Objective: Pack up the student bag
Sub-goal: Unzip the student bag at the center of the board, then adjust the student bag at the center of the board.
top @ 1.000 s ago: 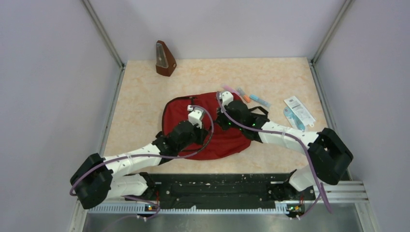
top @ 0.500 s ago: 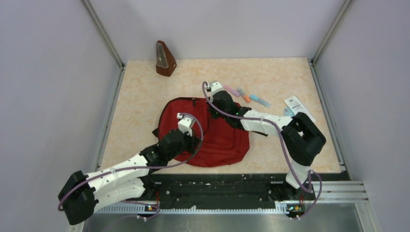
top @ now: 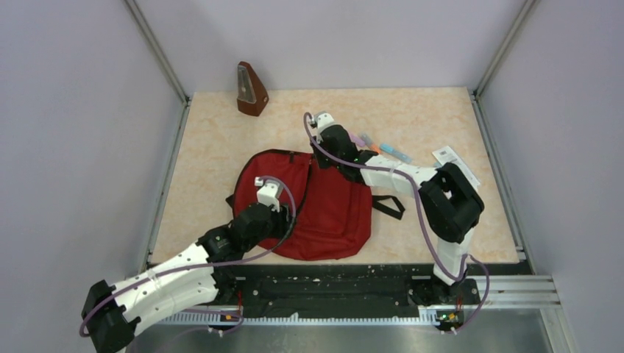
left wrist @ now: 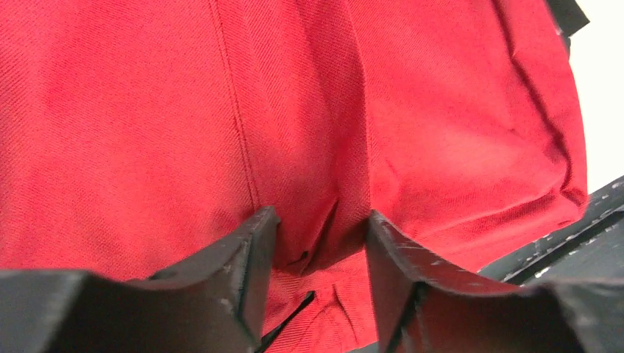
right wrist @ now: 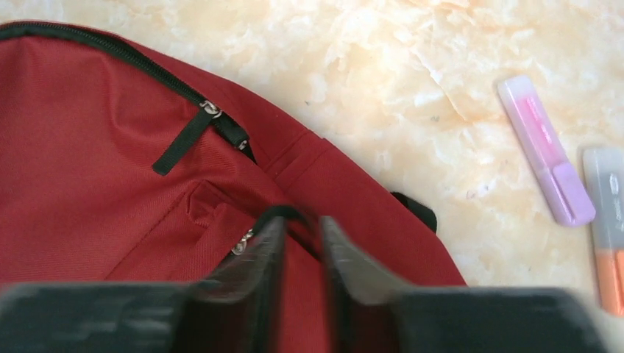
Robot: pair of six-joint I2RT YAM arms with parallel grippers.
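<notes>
The student bag [top: 324, 209], dark red, lies flat in the middle of the table. My left gripper [top: 276, 202] rests on its left half. In the left wrist view its jaws [left wrist: 320, 217] stand open, with a loose pucker of the bag's fabric [left wrist: 316, 147] between them. My right gripper [top: 318, 151] is at the bag's far top edge. In the right wrist view its jaws [right wrist: 298, 220] are nearly together, with the bag's black loop [right wrist: 291, 211] caught at the tips. A zipper pull [right wrist: 210, 110] lies just beyond them.
A pink highlighter [right wrist: 546, 151] and an orange one [right wrist: 607, 228] lie right of the bag, with a blue pen [top: 395, 153] and a white packet [top: 450, 157] further right. A brown metronome [top: 250, 90] stands at the far left corner. A black strap [top: 388, 206] trails right.
The bag has been dragged to the left and turned. Both arms moved left with it. My left jaws have opened off the fabric; the right jaws have eased slightly.
</notes>
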